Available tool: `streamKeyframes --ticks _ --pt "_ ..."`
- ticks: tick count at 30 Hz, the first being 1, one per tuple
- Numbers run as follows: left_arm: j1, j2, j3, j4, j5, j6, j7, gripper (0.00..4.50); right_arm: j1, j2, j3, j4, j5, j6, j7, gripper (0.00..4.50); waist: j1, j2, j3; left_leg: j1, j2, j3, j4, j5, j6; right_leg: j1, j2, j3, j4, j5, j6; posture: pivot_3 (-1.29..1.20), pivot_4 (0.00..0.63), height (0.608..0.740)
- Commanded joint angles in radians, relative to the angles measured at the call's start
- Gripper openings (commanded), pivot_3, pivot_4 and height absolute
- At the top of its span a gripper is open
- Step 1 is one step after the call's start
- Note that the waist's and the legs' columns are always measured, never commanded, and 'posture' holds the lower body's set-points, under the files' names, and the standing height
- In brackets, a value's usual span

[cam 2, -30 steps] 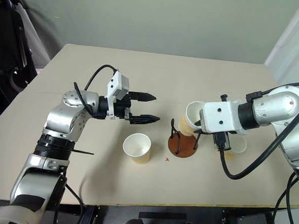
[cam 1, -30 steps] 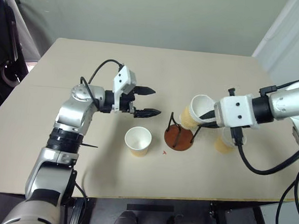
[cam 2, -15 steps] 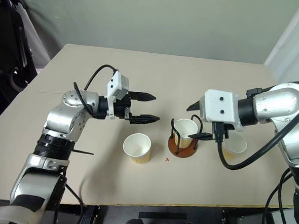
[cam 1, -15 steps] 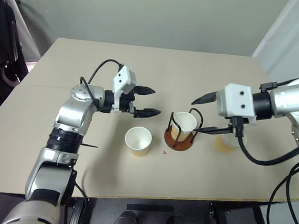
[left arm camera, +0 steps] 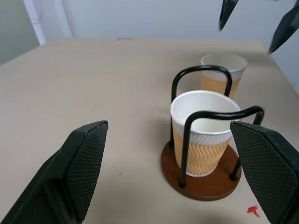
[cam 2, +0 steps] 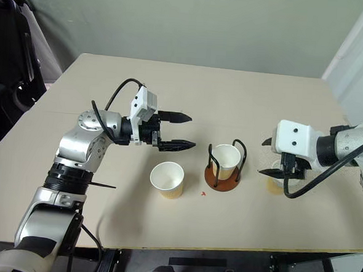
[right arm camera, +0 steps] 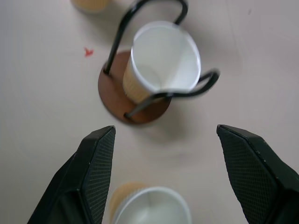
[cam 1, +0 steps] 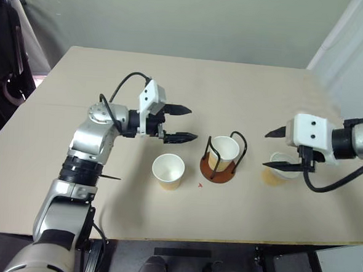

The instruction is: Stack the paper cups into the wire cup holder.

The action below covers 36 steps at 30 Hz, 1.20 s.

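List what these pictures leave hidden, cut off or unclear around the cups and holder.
- Cup beside the right tool: in the head views a finger crosses it; in the right wrist view the edge cuts it.
- Wire cup holder: its loops blur in that view.
- Red mark: too small to identify.

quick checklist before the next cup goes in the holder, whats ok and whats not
1. First paper cup seated upright inside the wire cup holder: ok.
2. Right hand open and clear of the holder: ok.
3. Next cup upright on the table, under the right hand and free: ok.
4. Third cup upright, left of the holder, untouched: ok.
5. Left hand open, empty, hovering clear of holder and cups: ok.
6. Seated cup fully down on the holder's base: cannot tell.
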Motion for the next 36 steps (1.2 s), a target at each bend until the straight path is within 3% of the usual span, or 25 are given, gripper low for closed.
streamKeyframes --ticks 1,10,26,29,36 --pt "-0.018 -0.003 0.043 -0.042 -0.058 0.005 -0.031 4.5 0.044 -0.033 -0.069 -0.007 -0.003 -0.001 -0.023 3.47 0.0 0.0 0.0 0.0 0.0 0.0 0.0 0.0 0.0 0.0 0.0 0.0 0.0 0.0 0.0 0.0 0.15 0.74" --pt "-0.023 0.091 0.039 -0.1 -0.112 0.072 -0.157 4.5 0.184 -0.05 -0.091 -0.01 -0.008 0.006 -0.044 3.47 -0.001 0.0 0.0 0.001 0.0 0.001 0.0 0.0 0.0 0.0 0.001 0.0 0.0 0.0 0.001 0.0 0.15 0.74" --pt "-0.032 0.092 0.042 -0.137 -0.111 0.097 -0.137 4.5 0.245 -0.067 -0.017 0.142 -0.144 -0.139 -0.042 3.47 -0.002 0.0 0.0 0.001 0.0 0.001 0.001 0.0 0.001 0.001 0.001 0.0 0.001 0.0 0.001 0.0 0.15 0.74" --pt "-0.03 0.094 0.04 -0.135 -0.106 0.094 -0.136 4.5 0.229 -0.05 0.006 0.15 -0.152 -0.14 -0.044 2.87 -0.002 0.0 0.0 0.001 0.0 0.001 0.001 0.0 0.001 0.001 0.001 0.0 0.001 0.0 0.001 0.0 0.15 0.74" --pt "-0.025 0.098 0.037 -0.133 -0.097 0.086 -0.136 4.5 0.204 -0.026 0.028 0.148 -0.156 -0.139 -0.034 0.3 -0.001 0.0 0.0 0.001 0.0 0.001 0.001 0.0 0.001 0.001 0.001 0.0 0.001 0.0 0.001 0.0 0.15 0.74"
